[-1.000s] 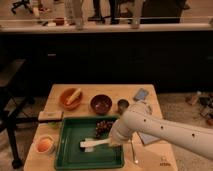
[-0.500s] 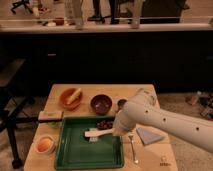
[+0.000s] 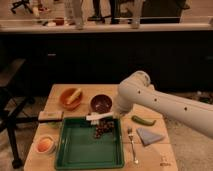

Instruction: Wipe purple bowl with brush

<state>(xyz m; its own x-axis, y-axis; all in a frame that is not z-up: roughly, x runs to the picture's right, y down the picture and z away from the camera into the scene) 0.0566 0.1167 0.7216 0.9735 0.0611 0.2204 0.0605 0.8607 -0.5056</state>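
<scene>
The purple bowl (image 3: 101, 103) stands on the wooden table just behind the green tray (image 3: 75, 150). The brush (image 3: 99, 117) has a white handle and lies level over the tray's far edge, just in front of the bowl. My gripper (image 3: 115, 114) is at the brush's right end, at the tip of the white arm that reaches in from the right, and is shut on the brush. The brush is close to the bowl's front rim; I cannot tell whether it touches.
An orange bowl (image 3: 71, 97) with food stands left of the purple bowl. Dark grapes (image 3: 102, 131) lie in the tray. A fork (image 3: 132, 145), a grey-blue cloth (image 3: 148, 135) and a green vegetable (image 3: 143, 120) lie right of the tray. A small dish (image 3: 45, 145) and a sponge (image 3: 51, 116) are on the left.
The arm has carried the brush from low over the tray's middle up and back to the tray's far edge, near the purple bowl.
</scene>
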